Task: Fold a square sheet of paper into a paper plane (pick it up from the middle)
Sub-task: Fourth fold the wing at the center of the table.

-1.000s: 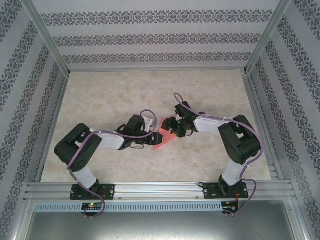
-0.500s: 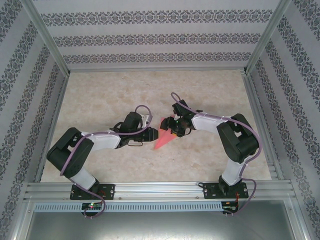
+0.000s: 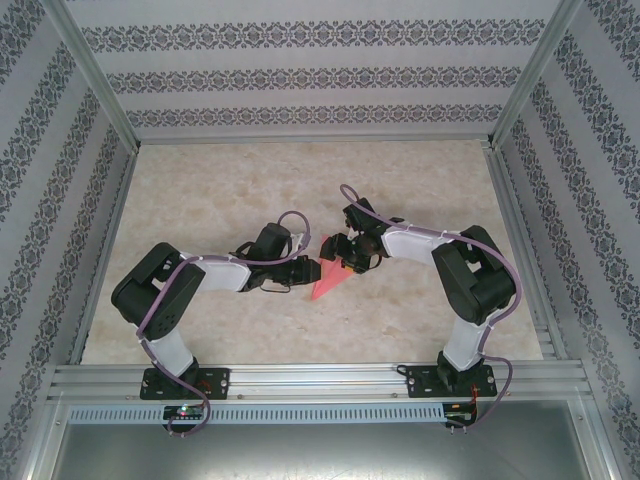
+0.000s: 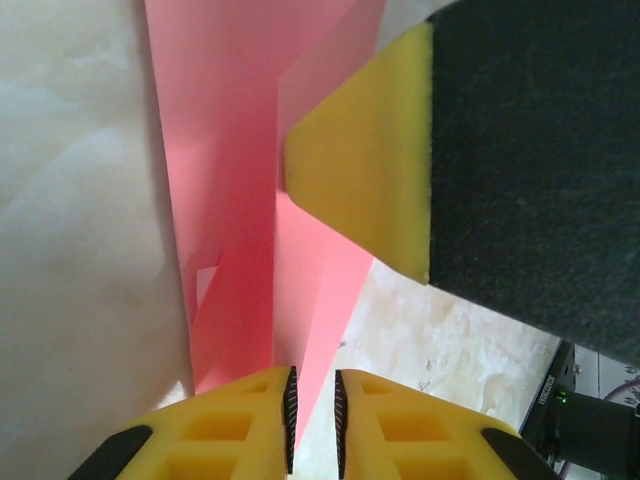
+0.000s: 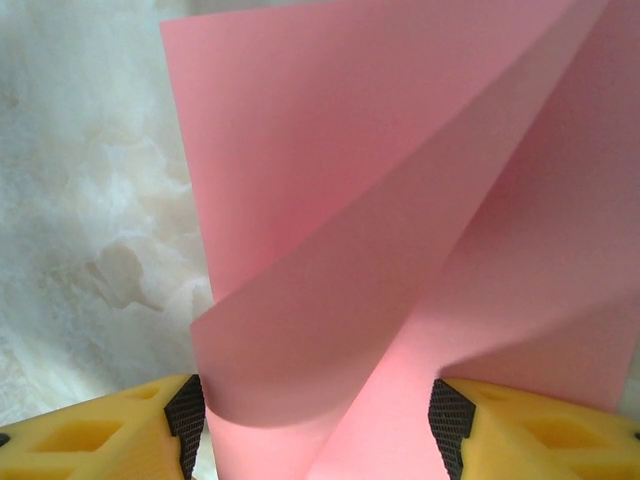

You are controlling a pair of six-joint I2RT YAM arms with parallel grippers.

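Marble-look table (image 3: pixel 200 200) carries both arms, meeting mid-table over the pink plane (image 3: pixel 326 282), a pointed, folded wedge between them. You are mid-fold, judging by the creased layers. Right gripper (image 3: pixel 352 258): jaws wide apart, the paper's billowing folds standing between the pads (image 5: pixel 186 420) (contact unclear). Left gripper (image 3: pixel 312 270): jaws nearly together, no layer pinched between the pads. Next move likely needs you to open the left jaws and press the crease flat without tearing.

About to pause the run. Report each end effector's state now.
Left end effector: nearly shut beside, but not gripping, the folded salmon-pink paper plane.
Right end effector: jaws wide apart, the same pink paper bulging between them; whether it grips cannot be told.
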